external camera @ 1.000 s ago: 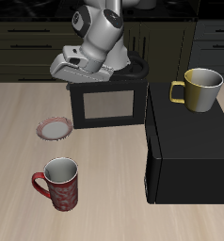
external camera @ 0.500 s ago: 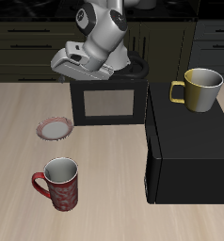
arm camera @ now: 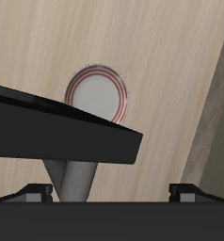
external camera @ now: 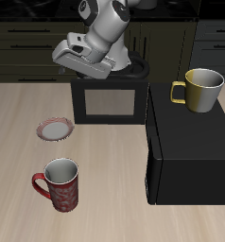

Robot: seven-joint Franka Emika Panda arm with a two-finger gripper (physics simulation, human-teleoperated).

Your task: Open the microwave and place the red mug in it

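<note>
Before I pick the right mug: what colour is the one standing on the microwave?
Yellow-olive mug, clearest in the exterior view.

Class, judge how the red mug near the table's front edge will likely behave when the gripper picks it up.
The red mug looks rigid, probably ceramic, so it should keep its shape. It stands upright on a flat base, so it is unlikely to roll, though a push near the rim might tip it. Its loop handle may make it hang slightly lopsided.

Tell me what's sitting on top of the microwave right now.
A yellow-olive mug stands upright on top of the microwave, its handle pointing toward the swung-open door. Nothing else shows up there. The mug's inside is visible, but the microwave's cavity isn't from this angle.
</note>
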